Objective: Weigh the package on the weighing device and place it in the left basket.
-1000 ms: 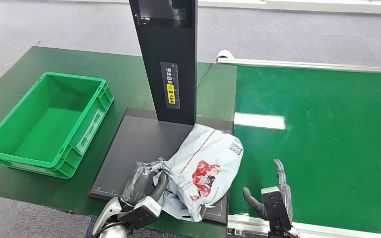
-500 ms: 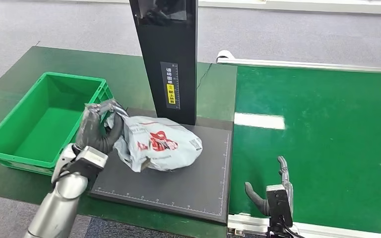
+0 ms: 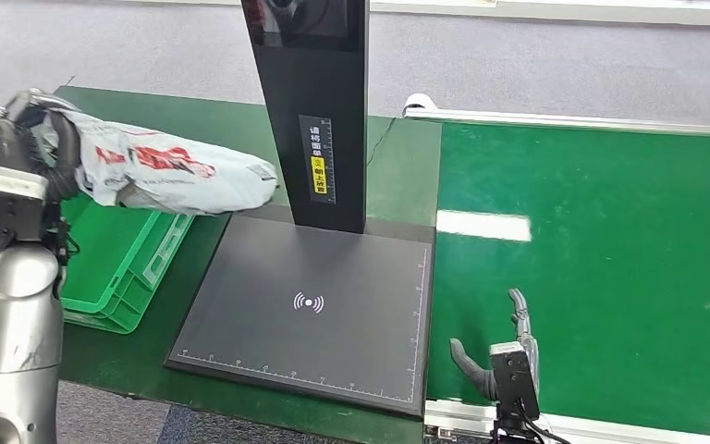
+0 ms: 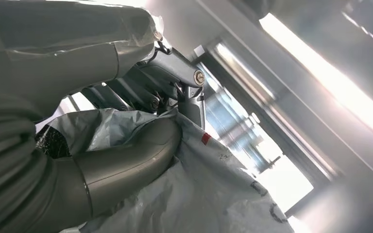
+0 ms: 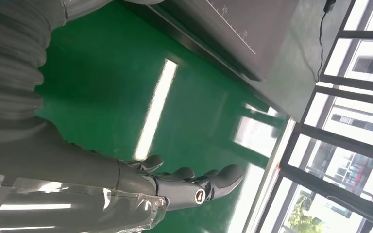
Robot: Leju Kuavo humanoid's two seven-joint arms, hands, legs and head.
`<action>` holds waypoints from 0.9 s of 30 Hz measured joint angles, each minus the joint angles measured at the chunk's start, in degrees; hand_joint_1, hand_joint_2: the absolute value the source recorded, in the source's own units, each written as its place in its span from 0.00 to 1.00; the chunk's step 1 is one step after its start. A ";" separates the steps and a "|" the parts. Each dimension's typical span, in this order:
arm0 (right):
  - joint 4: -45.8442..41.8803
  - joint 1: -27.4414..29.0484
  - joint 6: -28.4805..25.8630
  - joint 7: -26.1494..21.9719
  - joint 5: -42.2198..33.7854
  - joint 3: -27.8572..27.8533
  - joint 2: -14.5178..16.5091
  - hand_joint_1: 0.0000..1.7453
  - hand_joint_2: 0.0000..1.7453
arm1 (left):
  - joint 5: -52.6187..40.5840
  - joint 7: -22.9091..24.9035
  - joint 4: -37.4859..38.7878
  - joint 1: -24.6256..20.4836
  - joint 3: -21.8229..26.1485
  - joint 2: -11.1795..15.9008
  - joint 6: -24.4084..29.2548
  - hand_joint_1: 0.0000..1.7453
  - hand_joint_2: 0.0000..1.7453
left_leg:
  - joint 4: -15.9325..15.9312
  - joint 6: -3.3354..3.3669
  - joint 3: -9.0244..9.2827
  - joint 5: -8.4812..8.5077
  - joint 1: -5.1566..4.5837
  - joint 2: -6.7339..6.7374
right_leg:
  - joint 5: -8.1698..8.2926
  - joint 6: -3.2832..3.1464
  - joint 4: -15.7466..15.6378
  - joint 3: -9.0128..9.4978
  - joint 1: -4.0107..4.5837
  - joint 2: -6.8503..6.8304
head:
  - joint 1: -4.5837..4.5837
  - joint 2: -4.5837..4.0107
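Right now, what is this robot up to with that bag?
The robot's left hand grips one end of a grey plastic mailer package with red print, held in the air above the near edge of the green plastic basket. The flat black weighing platform lies bare. Its right hand hangs open over the green conveyor belt.

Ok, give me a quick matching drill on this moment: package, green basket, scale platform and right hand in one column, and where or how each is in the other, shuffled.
Things:
1. package
2. green basket
3. scale platform
4. right hand

States:
A. bare, with nothing lying on it
B. open, low over the green conveyor belt
C. held up in the air by the left hand
D. at the table's left, partly under the lifted load

Pairs: 1-C, 2-D, 3-A, 4-B
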 joint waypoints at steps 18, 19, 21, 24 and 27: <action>1.55 -0.85 0.36 0.00 0.07 2.30 -0.15 0.00 1.00 | -4.73 -4.58 23.93 -5.15 12.84 9.35 11.26 1.00 1.00 | -0.01 -0.05 -0.04 0.03 0.00 -0.03 | -0.01 -0.01 0.02 -0.06 0.01 0.00 | 0.01 0.00; 1.55 -0.87 0.36 0.01 0.07 2.36 -0.15 0.00 1.00 | -4.89 -4.44 24.76 -5.08 13.16 9.48 11.43 1.00 1.00 | -0.01 -0.05 -0.05 0.03 0.00 -0.03 | -0.01 -0.01 0.02 -0.05 0.00 0.00 | 0.01 0.00; 1.55 -0.87 0.37 0.08 0.07 2.48 -0.16 0.00 1.00 | -5.55 -4.04 26.62 -4.90 13.71 9.58 12.10 1.00 1.00 | -0.01 -0.05 -0.05 0.03 0.00 0.00 | -0.01 -0.01 0.02 -0.05 0.00 0.01 | 0.01 0.00; 1.50 -0.82 0.36 0.42 0.07 2.59 -0.19 0.00 1.00 | -7.58 -3.98 30.61 -4.41 14.42 9.57 14.46 1.00 1.00 | 0.00 -0.05 -0.04 0.03 -0.01 0.00 | -0.01 -0.01 0.02 -0.05 0.00 0.01 | 0.01 0.00; 1.12 -0.43 0.27 0.90 0.06 2.58 -0.29 0.00 1.00 | -9.70 -4.36 35.63 -4.03 15.10 9.63 18.74 1.00 1.00 | -0.01 -0.05 -0.04 0.03 0.00 0.00 | -0.01 -0.01 0.02 -0.05 0.00 0.01 | 0.01 0.00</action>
